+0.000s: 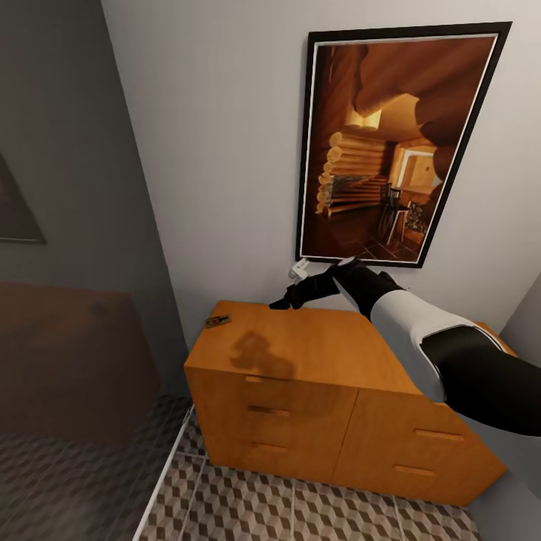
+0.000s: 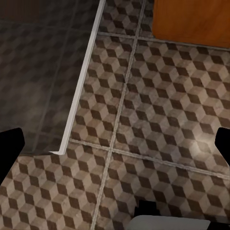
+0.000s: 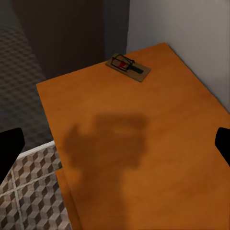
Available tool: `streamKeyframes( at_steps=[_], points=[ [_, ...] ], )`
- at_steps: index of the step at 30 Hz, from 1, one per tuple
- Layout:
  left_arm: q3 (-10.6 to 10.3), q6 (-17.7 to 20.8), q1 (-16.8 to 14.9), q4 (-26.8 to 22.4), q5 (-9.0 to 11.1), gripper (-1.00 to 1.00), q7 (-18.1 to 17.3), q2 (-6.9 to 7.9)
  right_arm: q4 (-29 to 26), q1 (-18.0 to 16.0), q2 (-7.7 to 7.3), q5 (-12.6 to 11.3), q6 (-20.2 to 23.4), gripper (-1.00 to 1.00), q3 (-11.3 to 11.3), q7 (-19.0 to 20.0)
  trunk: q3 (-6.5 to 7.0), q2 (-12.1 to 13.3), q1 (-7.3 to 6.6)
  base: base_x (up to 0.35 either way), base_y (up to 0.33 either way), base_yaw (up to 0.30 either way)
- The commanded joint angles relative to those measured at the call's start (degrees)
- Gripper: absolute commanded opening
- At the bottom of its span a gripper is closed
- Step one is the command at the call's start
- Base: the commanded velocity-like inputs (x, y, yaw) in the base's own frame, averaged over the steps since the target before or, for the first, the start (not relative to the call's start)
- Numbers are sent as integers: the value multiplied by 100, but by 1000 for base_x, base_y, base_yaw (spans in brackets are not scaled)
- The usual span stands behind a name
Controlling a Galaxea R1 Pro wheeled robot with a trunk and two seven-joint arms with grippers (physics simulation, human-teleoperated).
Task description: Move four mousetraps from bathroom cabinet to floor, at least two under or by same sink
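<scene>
The small tan wooden mousetrap (image 1: 218,321) lies on the orange-brown wooden cabinet (image 1: 315,353) top, near its far-left corner. The right gripper (image 1: 282,303), jaws apart and empty, hovers above. No legible writing.

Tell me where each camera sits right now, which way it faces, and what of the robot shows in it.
Head: high, looking down at the cabinet, the picture above; right arm reaches over the top, right gripper.
Left wrist: looks down on the bathroom floor; dark fingertips at the edges.
Right wrist: above the cabinet top, facing the mousetrap; fingertips at the edges.
Shared: head and right wrist both show that mousetrap.
</scene>
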Motion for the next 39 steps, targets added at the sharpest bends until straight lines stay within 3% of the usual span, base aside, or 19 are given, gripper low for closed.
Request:
streamKeyframes(
  at_steps=[1, 24, 39],
  points=[
    [-43, -23, -7, 15, -5, 100, 27, -3, 6, -3, 5, 53, 27, 100, -44, 25, -13, -12, 3, 0, 0, 0],
    [-43, -23, -7, 15, -5, 100, 27, -3, 302, -3, 251, 52, -189, 100, -51, 10, -13, -12, 3, 0, 0, 0],
    [-43, -20, -7, 17, -4, 100, 27, -3, 406, -3, 279, 56, -196, 100, -53, 5, -13, -12, 3, 148, 110, 0]
  ],
)
